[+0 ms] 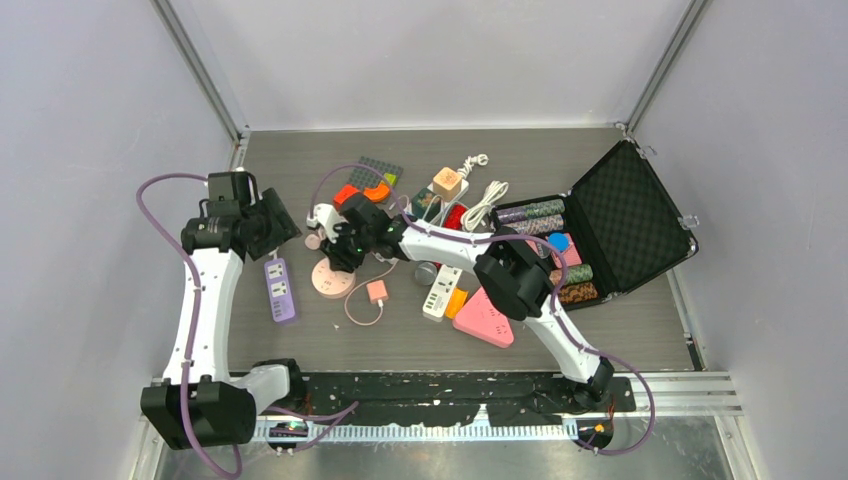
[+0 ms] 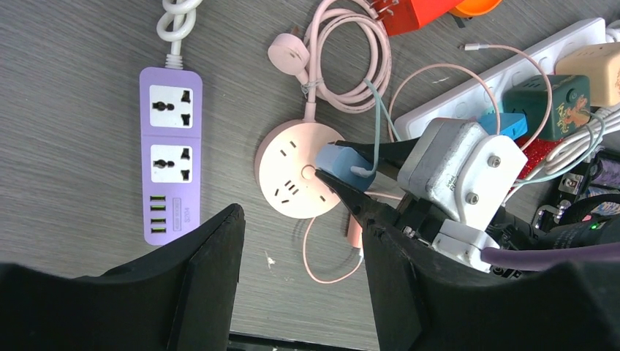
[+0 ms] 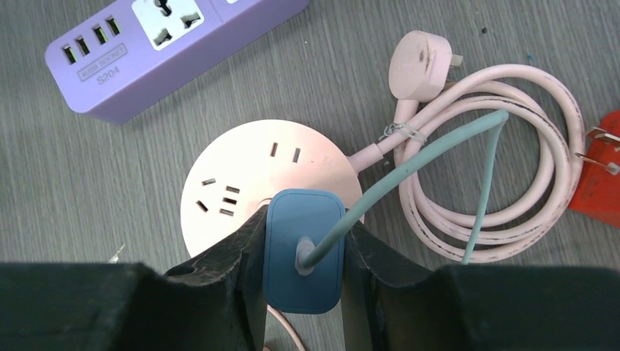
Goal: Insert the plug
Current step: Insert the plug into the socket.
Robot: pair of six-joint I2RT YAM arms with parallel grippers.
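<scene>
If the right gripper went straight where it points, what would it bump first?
Probably the round pink socket hub; the blue plug in the right gripper hangs over its edge, gap unclear.

**Robotics lab test cell**

Enclosure: plain grey walls (image 1: 90,100), aluminium corner post (image 1: 200,68). Grey table (image 1: 620,330). Perforated mounting rail (image 1: 450,390) carries left arm (image 1: 205,300) and right arm (image 1: 545,315). Props: purple power strip (image 1: 279,290), round pink socket (image 1: 333,279), open case (image 1: 625,215).
</scene>
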